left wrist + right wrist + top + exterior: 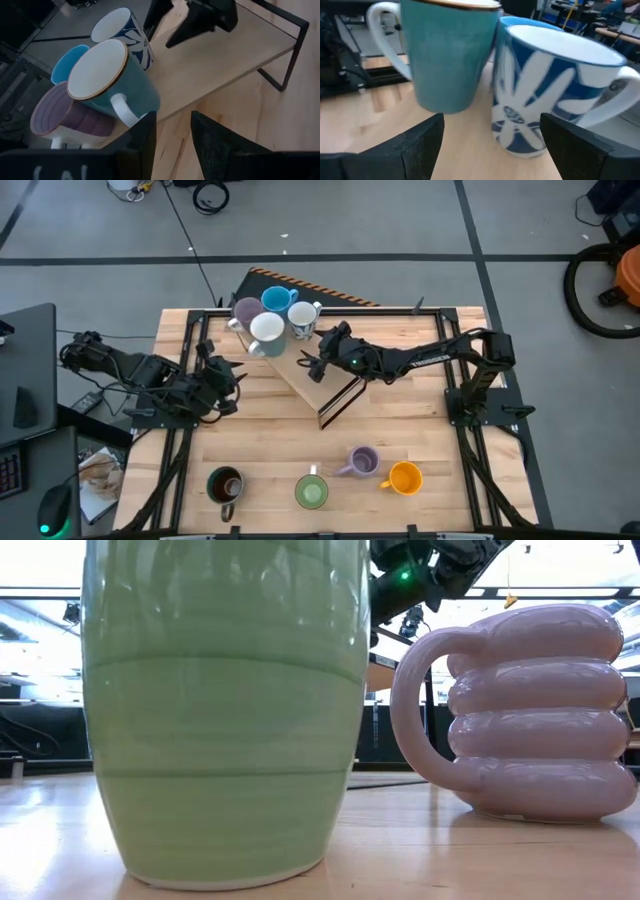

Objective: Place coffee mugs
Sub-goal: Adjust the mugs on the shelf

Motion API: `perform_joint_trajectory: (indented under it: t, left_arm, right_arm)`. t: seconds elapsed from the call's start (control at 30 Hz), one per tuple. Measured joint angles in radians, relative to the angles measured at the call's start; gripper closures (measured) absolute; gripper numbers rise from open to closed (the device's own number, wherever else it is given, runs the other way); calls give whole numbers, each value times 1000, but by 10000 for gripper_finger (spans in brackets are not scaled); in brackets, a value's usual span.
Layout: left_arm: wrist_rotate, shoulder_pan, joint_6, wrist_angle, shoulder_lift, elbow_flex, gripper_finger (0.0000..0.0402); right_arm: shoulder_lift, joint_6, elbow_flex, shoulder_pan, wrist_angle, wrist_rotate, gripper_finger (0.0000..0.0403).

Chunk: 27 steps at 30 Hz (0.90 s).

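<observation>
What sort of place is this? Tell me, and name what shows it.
Probably a robotics lab or workshop: a wooden table carries two mounted arms, cables lie on the grey floor beside it, and a desk with a mouse stands alongside.

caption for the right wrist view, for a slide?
Right gripper open just short of the blue-and-white mug, teal mug beside it on the wooden shelf.

four mugs (268,320) crowding shelf's (335,385) far end, near end bare
</observation>
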Motion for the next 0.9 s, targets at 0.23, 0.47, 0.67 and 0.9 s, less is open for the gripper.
perform_joint_trajectory:
  t: [0.23, 0.47, 0.67, 0.9]
  left_arm:
    - [-1, 0, 0, 0, 0, 0, 274]
    - [-1, 0, -7, 3, 0, 0, 274]
    - [-5, 3, -7, 4, 0, 0, 274]
    - [-5, 3, -7, 4, 0, 0, 274]
  right_arm:
    - [-1, -7, 0, -15, 26, -29, 71]
    - [-2, -3, 0, -38, 32, -107, 73]
    - [-2, -12, 0, -49, 39, -143, 76]
    - [-2, -32, 0, -53, 49, -160, 77]
